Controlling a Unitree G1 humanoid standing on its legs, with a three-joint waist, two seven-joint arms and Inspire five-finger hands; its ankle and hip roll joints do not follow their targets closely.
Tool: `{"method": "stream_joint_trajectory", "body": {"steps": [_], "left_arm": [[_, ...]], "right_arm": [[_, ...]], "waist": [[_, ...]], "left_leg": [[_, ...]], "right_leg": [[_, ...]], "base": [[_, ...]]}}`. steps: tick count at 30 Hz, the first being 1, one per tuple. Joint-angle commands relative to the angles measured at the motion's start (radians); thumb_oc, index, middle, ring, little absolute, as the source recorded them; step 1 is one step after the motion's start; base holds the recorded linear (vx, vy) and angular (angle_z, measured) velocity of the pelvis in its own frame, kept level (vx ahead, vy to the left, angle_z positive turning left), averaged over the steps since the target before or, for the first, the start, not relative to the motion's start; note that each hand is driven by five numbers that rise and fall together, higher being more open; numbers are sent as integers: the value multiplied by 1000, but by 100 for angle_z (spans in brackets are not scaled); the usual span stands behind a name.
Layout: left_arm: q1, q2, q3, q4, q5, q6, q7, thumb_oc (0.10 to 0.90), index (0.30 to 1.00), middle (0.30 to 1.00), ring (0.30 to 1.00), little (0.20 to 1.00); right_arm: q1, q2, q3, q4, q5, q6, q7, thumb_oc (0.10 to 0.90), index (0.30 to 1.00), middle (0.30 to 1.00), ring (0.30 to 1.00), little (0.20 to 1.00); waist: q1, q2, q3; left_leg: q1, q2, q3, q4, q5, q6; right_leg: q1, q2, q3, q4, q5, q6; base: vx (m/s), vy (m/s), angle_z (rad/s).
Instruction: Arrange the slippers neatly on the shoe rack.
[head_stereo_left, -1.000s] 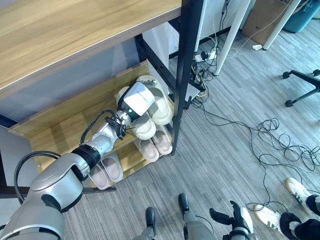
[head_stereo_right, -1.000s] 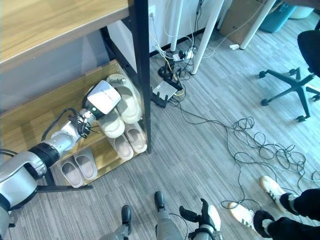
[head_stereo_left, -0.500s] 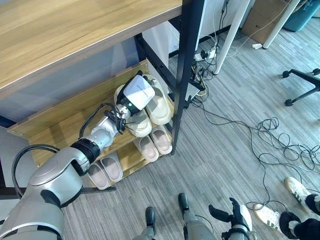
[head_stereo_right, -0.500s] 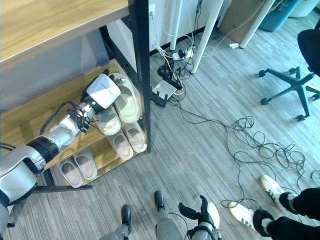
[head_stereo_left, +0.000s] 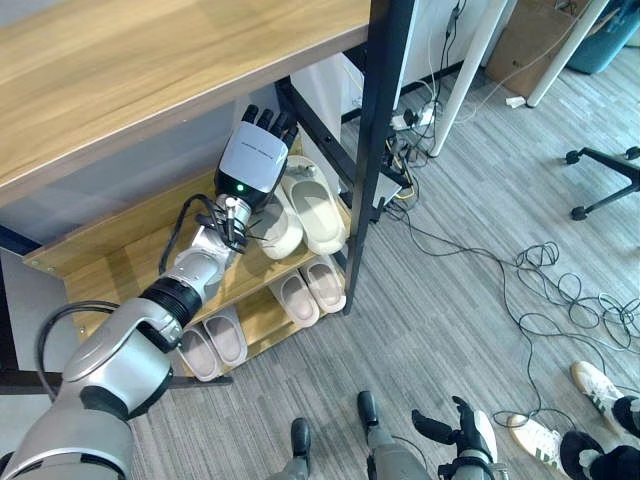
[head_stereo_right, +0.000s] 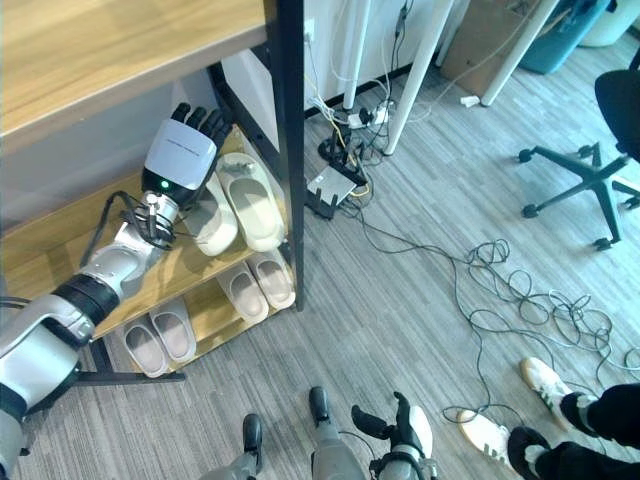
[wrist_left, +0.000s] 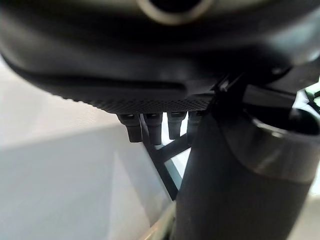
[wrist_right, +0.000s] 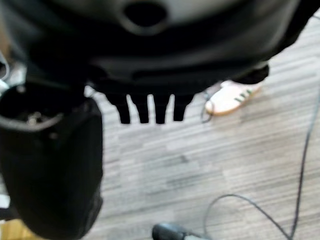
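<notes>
On the wooden shoe rack (head_stereo_left: 120, 260), cream slippers (head_stereo_left: 312, 208) lie on the middle shelf, the left hand (head_stereo_left: 255, 160) above them, fingers straight, holding nothing. Two pinkish pairs (head_stereo_left: 308, 290) sit below. Its black post (head_stereo_left: 375, 150) stands just beside. Cables (head_stereo_right: 520, 290) sprawl across the floor; the right hand (head_stereo_right: 405, 435) seems relaxed.
</notes>
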Motion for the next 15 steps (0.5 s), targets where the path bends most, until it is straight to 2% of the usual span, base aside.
{"method": "stream_joint_trajectory", "body": {"steps": [1,3,9,15], "left_arm": [[-116,-20,99,10,34,46,41,800,900,900,900,900],[-100,-66,91,45,44,47,37,800,900,900,900,900],[-84,-115,74,112,51,49,25,800,900,900,900,900],[-95,-97,67,115,39,33,29,800,900,900,900,900]], "right_arm": [[29,-27,-50,0,19,-1,-18,800,900,900,900,900],[18,-32,-43,12,21,1,-18,800,900,900,900,900],[14,-27,-32,20,20,-4,-18,800,900,900,900,900],[17,-32,-34,26,24,-6,-16,800,900,900,900,900]], "waist": [[9,-12,20],[9,-12,22],[9,-11,21],[12,-9,14]], "left_leg": [[31,-49,7,3,-103,29],[29,-50,7,2,-101,30],[26,-50,8,2,-101,31],[23,-49,9,2,-101,29]], "right_leg": [[73,-9,27,5,-147,78],[72,-10,25,5,-147,77],[67,-9,28,5,-144,75],[64,-8,27,5,-144,76]], "base": [[-22,-3,6],[0,0,0],[0,0,0],[0,0,0]]}}
